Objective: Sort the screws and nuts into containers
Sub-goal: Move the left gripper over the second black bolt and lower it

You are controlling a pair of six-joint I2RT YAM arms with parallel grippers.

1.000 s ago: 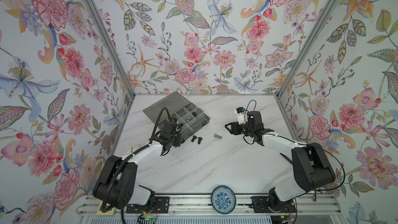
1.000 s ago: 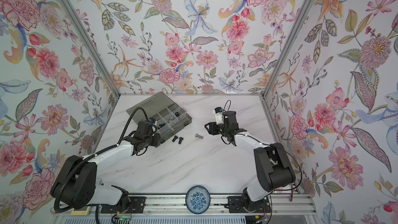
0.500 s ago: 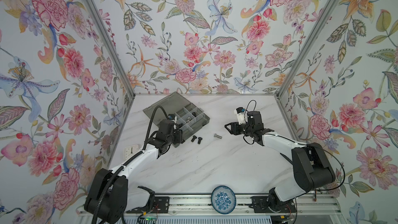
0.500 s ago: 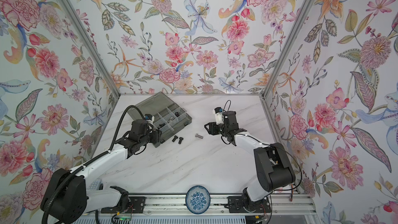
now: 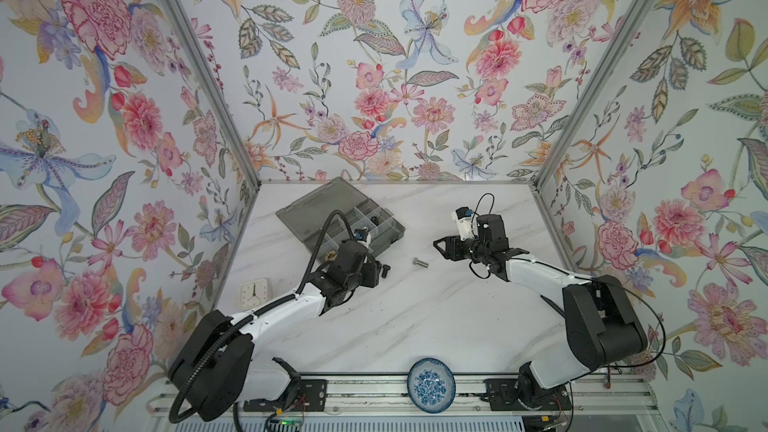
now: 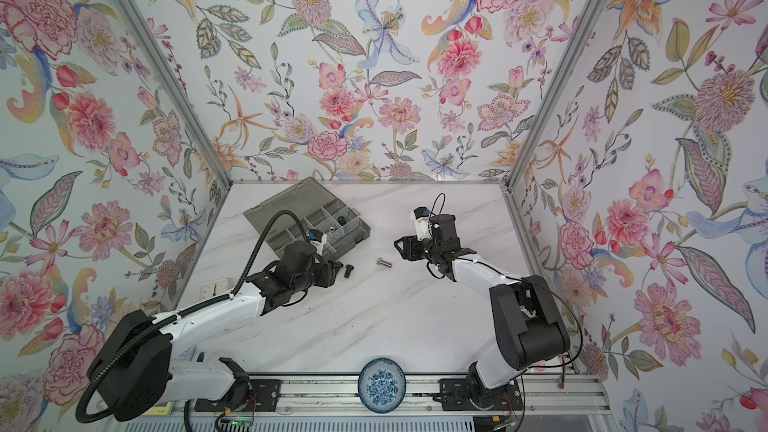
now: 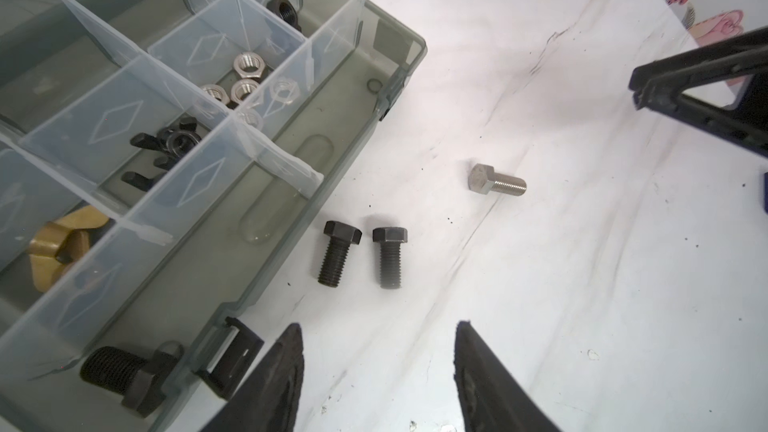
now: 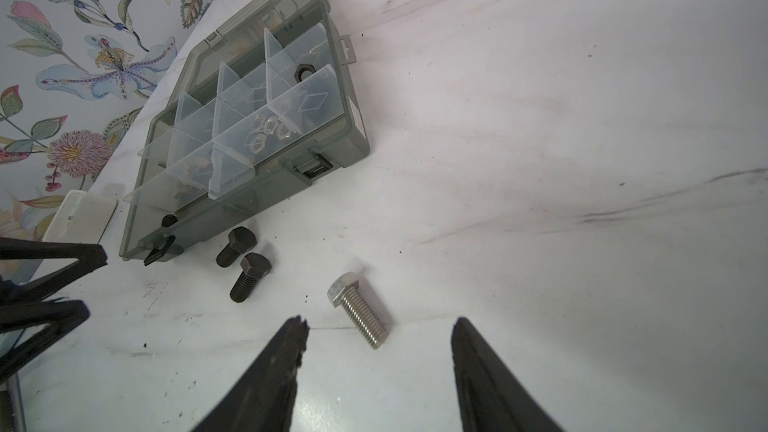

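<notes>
We see the left arm reaching from its base at the near left edge diagonally across the marble table (image 5: 415, 326), forearm low; the left gripper (image 7: 379, 326) tilts down toward the tabletop just beside the front wall of the organizer box (image 5: 397, 229); its jaws stand apart and hold nothing; two black hex bolts (image 7: 337, 252) lie side by side on the table just ahead of its fingertips, near the box wall. The right arm rises from its base at the near right, folds at the elbow and runs its forearm toward the middle; the right gripper (image 8: 379, 322) faces the left one, jaws spread and empty; the silver hex bolt (image 8: 359, 309) lies on the table, its threaded end showing between the tips in the right wrist view. A third black bolt (image 7: 120, 376) lies in the box's long front compartment; silver hex nuts (image 7: 245, 76), black wing nuts (image 7: 166, 143) and a brass wing nut (image 7: 58, 243) sit in separate compartments.
</notes>
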